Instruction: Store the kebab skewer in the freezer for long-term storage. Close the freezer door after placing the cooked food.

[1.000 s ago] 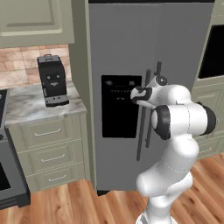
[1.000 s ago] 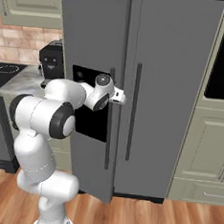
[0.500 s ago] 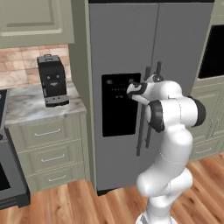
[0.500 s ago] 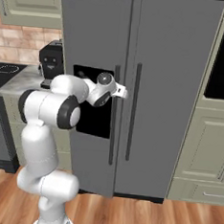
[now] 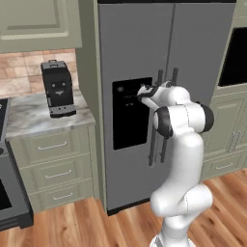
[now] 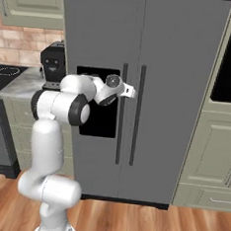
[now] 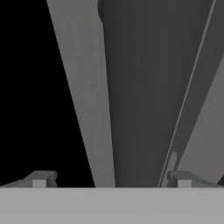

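2 spread fingers of the end effector point(image 7: 109, 177) straddled the handle point(image 7: 133, 96) of the freezer door point(image 5: 130, 72), having just pushed it shut; the freezer point(image 6: 101, 42) stood shut; kebab skewer's place unclear.

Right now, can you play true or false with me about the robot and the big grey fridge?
1. The freezer door is shut. True.
2. The gripper is up by the freezer door's handle. True.
3. The gripper is squeezed shut. False: in the hand view its fingertips stand wide apart, with the handle between them.
4. The coffee machine sits on the floor. False: it stands on the counter.
5. The fridge has one door. False: it has two, side by side.
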